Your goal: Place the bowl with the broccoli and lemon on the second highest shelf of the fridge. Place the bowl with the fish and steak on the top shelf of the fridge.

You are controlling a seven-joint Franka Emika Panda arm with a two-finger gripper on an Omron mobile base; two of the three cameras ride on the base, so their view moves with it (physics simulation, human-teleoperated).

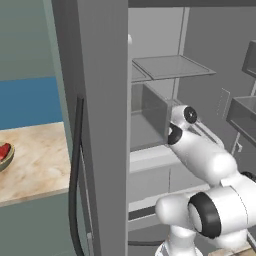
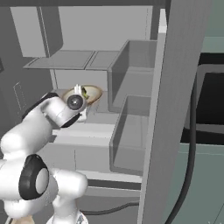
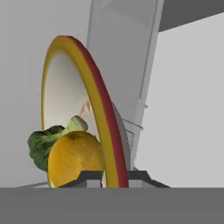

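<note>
In the hand view a bowl point(image 3: 94, 105) with a yellow and red rim stands close up, and my gripper point(image 3: 114, 178) is shut on its rim. Inside it lie the dark green broccoli point(image 3: 41, 146) and the yellow lemon point(image 3: 74, 159). In the right base view the bowl point(image 2: 91, 93) is inside the open fridge point(image 2: 105, 26), below the top shelf point(image 2: 65, 59) and just above the second highest shelf point(image 2: 98, 116); I cannot tell whether it touches. The other bowl point(image 1: 5, 159) sits on the counter at far left with the red steak point(image 1: 3, 151); the fish is hidden.
Clear door bins point(image 2: 131, 78) hang to the right of the bowl, another point(image 2: 129, 135) lower down. The fridge's dark-grey front panel point(image 1: 100, 100) with a black handle point(image 1: 75, 175) stands between the marble counter point(image 1: 35, 160) and the interior. The open door's bins point(image 1: 245, 112) are at right.
</note>
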